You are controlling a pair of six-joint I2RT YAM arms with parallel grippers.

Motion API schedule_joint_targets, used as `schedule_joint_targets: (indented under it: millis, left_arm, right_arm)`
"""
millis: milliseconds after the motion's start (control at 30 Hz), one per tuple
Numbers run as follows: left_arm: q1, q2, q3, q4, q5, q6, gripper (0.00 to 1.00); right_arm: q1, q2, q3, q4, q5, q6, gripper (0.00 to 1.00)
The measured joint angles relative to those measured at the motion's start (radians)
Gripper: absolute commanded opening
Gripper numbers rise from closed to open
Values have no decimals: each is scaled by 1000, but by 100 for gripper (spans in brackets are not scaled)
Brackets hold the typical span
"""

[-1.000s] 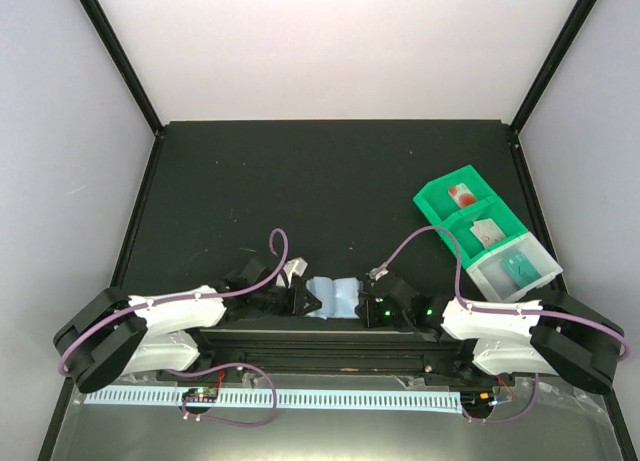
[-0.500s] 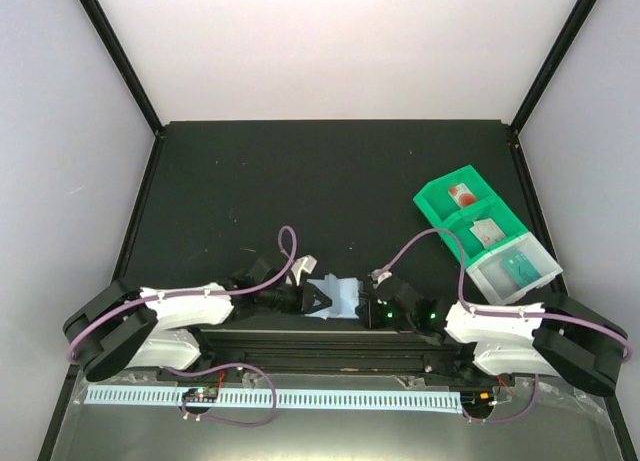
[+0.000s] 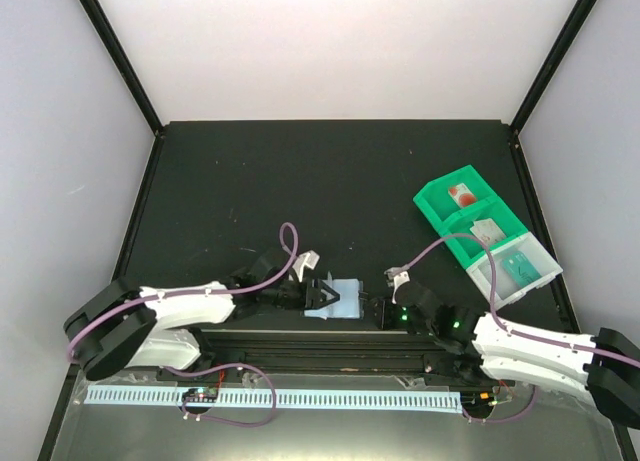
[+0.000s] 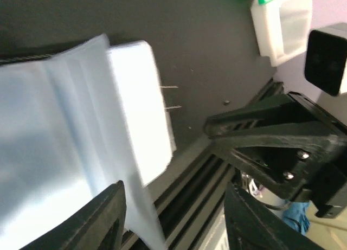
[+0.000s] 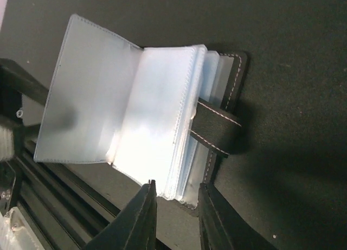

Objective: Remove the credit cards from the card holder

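1. Top view: I see the small black folding card holder [image 3: 340,299] lying open, pale blue sleeves up, on the black tabletop [image 3: 300,171] at the near edge. It sits between my two grippers. The left gripper [image 3: 322,294] is at its left edge and the right gripper [image 3: 378,311] is just beside its right edge. Three thin credit cards [image 3: 487,231] lie one per compartment in the green plastic compartment tray [image 3: 440,206], well apart to the right.
2. Left wrist: the fingers [image 4: 103,220] stand wide apart with no grip that I can see. The card holder [image 4: 65,141] is blurred, and one sleeve edge dips into the gap.
3. Right wrist: the fingers [image 5: 145,217] are narrowly apart. A corner of the card holder [image 5: 157,109] sits at the gap, and I cannot tell if it is pinched. The black stitched strap [image 5: 217,132] wraps the sleeve stack.
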Motion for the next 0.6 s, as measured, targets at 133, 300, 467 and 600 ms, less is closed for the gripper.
schedule_joint_targets:
  millis: [133,300,467,600]
  left_arm:
    - [26,-93,0,-137,-67,40,63]
    - [53,-163,-4,-254,-143,65,64]
    - [61,-164,-31,-289,-177,66,62]
    - [65,-141,-38,-287,-177,64,61]
  right_arm:
    - [0,-51,8,-41,4,-1,34]
    - [0,-19,28,-53,5,1,35]
    - [0,111,81,-39,3,-1,36]
    - [0,168,103,-31,4,-3,36]
